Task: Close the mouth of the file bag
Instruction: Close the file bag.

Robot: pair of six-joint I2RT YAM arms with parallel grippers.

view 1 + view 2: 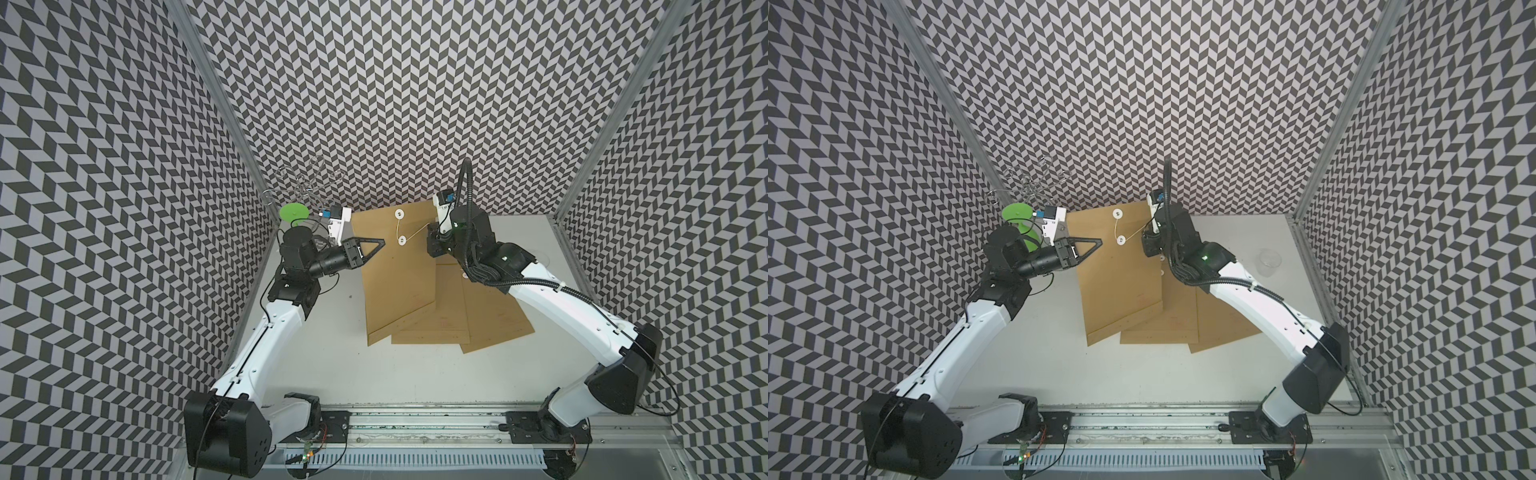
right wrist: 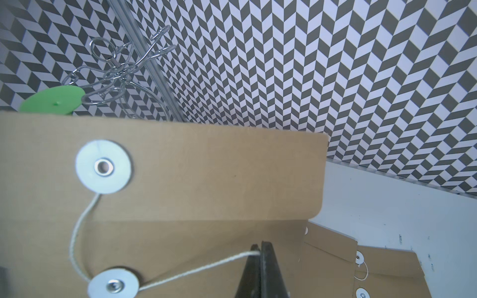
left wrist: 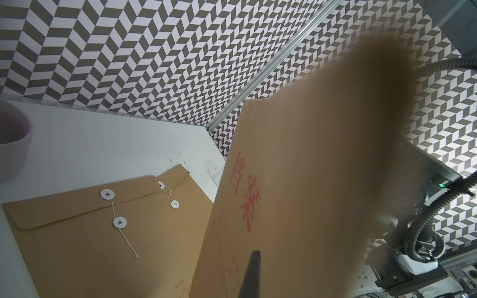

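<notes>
Looking down on a white table (image 1: 332,374) filling the lower middle of both top views. Holding the brown file bag (image 1: 395,270) at frame centre, raised and tilted off that table, flap end toward the top of the frame, lower end overlapping two more file bags (image 1: 494,316) lying flat toward the lower right. Standing at the upper left of the bag: a wire rack (image 1: 307,185) with a green disc (image 1: 294,212) just below it. Clamping the bag's left edge with the left gripper (image 1: 380,242), fingers pressed together on the paper; in the left wrist view only one dark fingertip (image 3: 254,265) showing, against the bag's red-printed face. Pinching the white string (image 2: 193,271) with the right gripper (image 2: 260,251), fingers closed tight on it, just right of the flap in the top views. Running taut from that pinch to the lower button (image 2: 113,285) at the bottom left of the right wrist view, then curving slack up to the upper button (image 2: 103,166) on the flap, itself folded down over the mouth.
</notes>
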